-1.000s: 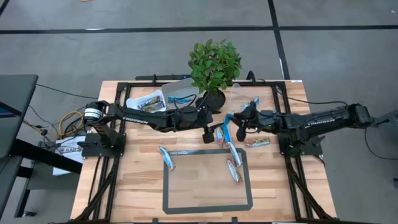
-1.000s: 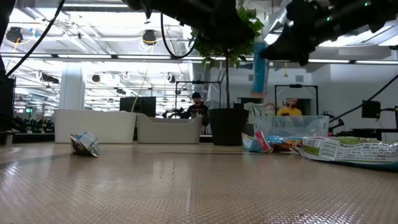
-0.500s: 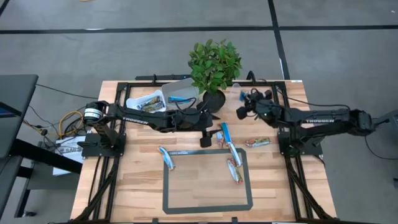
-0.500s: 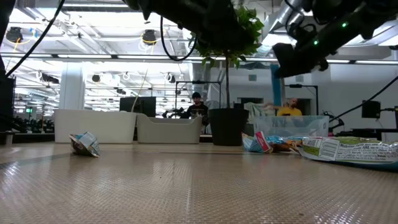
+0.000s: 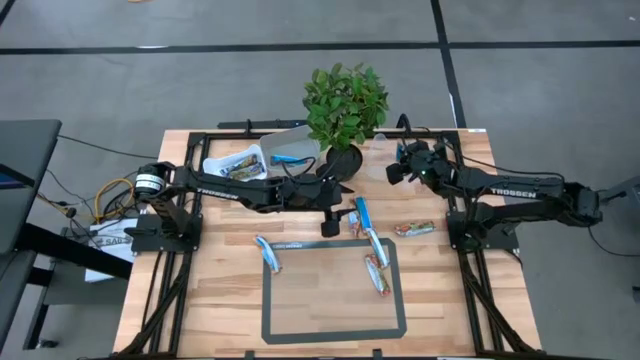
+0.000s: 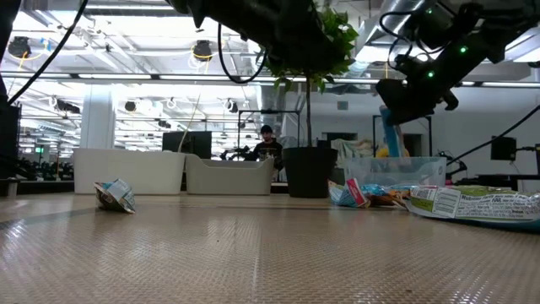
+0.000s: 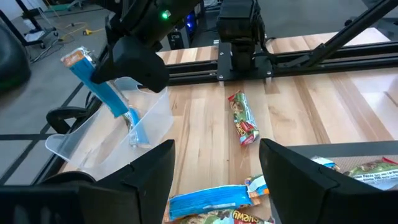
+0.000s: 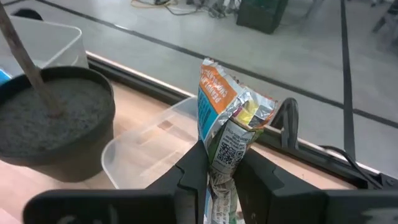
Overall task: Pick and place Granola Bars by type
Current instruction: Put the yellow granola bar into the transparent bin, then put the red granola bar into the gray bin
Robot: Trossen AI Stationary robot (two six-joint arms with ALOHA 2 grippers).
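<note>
My right gripper (image 5: 398,168) is shut on a blue-and-white granola bar (image 7: 99,81) above a clear tub (image 7: 146,115) beside the plant pot. That tub holds one blue bar (image 7: 134,127). My left gripper (image 7: 217,186) is open and hovers over the middle of the table near the mat's far edge (image 5: 330,215). Loose bars lie flat on the wood: a blue one (image 5: 361,212), a blue-white one (image 5: 375,245), a brown one (image 5: 377,276), another blue one (image 5: 268,253) and a red-brown one (image 5: 413,229). My right gripper pinches the bar between its two fingers (image 8: 193,165). The bar's orange-tipped end (image 8: 214,84) sticks out past the fingertips, and wrapper also shows farther back between them. The bar is lifted clear; in the low view it hangs nearly upright below the gripper (image 6: 390,131), above the tub.
A potted plant (image 5: 345,105) stands at the far edge, its pot (image 8: 56,118) right beside the tub. Two opaque tubs (image 5: 235,163), (image 5: 292,150) sit far left, with brown and blue bars. A dark-framed mat (image 5: 335,335) lies near the table's near edge. People show in the room behind.
My right gripper has carried the blue-and-white bar from above the mat's far edge toward the table's far edge and a little right. It has stopped over the clear tub beside the pot and stayed shut on the bar throughout.
</note>
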